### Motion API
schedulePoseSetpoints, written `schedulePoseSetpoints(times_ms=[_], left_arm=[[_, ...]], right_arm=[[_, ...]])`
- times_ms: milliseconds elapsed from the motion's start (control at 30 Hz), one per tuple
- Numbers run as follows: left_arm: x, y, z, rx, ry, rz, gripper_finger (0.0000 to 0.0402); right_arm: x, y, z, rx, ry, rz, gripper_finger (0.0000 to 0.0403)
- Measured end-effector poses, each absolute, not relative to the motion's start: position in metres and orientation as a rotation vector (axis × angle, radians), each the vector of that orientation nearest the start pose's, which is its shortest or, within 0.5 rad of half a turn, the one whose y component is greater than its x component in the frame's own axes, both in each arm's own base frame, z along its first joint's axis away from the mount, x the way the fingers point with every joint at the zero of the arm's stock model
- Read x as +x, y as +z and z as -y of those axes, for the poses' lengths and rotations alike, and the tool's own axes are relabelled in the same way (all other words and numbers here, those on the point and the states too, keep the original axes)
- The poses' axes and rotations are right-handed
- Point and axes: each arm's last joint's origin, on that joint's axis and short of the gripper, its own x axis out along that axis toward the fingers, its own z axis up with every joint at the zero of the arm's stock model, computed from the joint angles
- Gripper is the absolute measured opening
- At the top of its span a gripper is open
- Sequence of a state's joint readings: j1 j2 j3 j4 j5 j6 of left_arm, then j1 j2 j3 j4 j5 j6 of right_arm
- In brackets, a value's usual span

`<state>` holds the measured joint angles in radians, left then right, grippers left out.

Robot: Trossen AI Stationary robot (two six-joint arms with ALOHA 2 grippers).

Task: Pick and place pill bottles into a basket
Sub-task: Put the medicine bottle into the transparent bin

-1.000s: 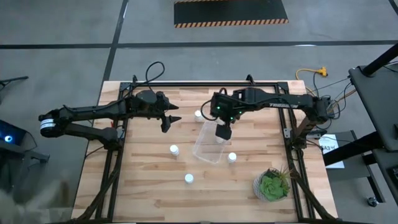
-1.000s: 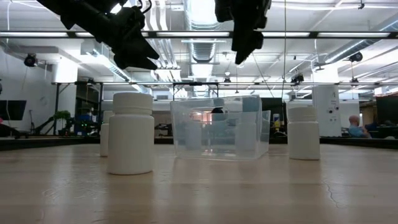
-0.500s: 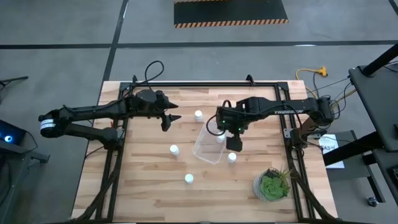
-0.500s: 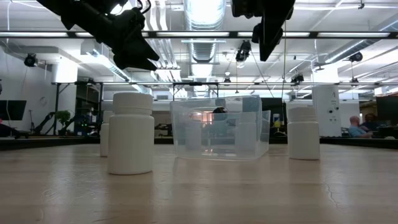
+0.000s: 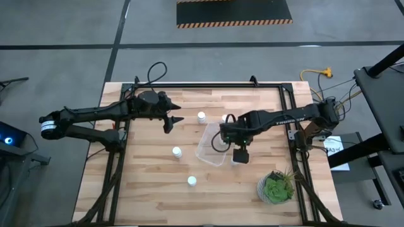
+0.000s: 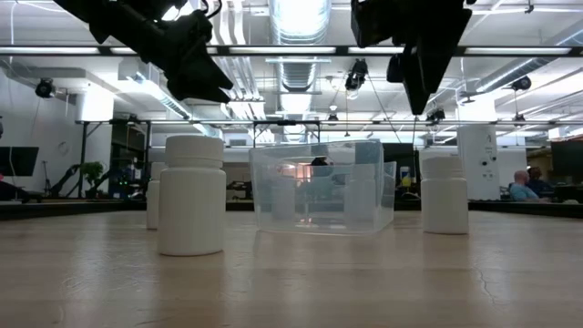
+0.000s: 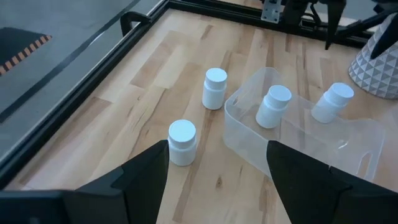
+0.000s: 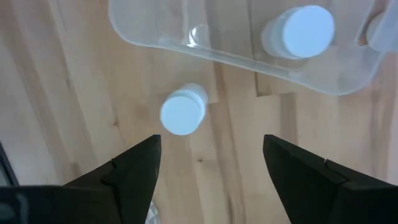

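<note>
Wooden table (image 5: 145, 183): right gripper's (image 8: 211, 165) spread fingers hover above 1 pill bottle (image 8: 183, 110) beside the basket (image 8: 186, 37).

Both arms are matte black, with slim jointed links. The left arm (image 5: 95, 115) has a white band at its elbow. The right arm (image 5: 287, 115) bears small white lettering.

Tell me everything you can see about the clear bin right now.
The clear bin is a see-through plastic rectangle with rounded corners, open on top, standing flat on the wooden table near its middle, turned at a slant to the table's edges. At least one white bottle stands upright inside. Another bottle stands just outside one wall, apart from it, under the open right gripper. Nothing grips the bin.
</note>
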<state>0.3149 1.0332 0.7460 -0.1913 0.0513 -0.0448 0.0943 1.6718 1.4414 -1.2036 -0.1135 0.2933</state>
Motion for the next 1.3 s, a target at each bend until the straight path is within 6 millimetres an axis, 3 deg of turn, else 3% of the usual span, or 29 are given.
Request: schedulePoseSetpoints(times_ms=[267, 600, 1033, 1300], left_arm=[[0.212, 0.274, -0.068, -0.097, 0.26, -0.471, 0.0254], [0.212, 0.274, -0.068, -0.097, 0.26, -0.47, 0.0254], [0.212, 0.274, -0.068, -0.099, 0.26, -0.466, 0.0254], [0.212, 0.274, -0.068, -0.101, 0.261, -0.466, 0.0254]], right_arm=[[0.311, 0.275, -0.057, 0.255, -0.013, -1.415, 0.0276], [0.318, 0.262, -0.067, 0.263, -0.032, -1.445, 0.0274], [0.322, 0.262, -0.043, 0.284, -0.074, -1.438, 0.0271], [0.322, 0.266, -0.001, 0.318, -0.132, -1.434, 0.027]])
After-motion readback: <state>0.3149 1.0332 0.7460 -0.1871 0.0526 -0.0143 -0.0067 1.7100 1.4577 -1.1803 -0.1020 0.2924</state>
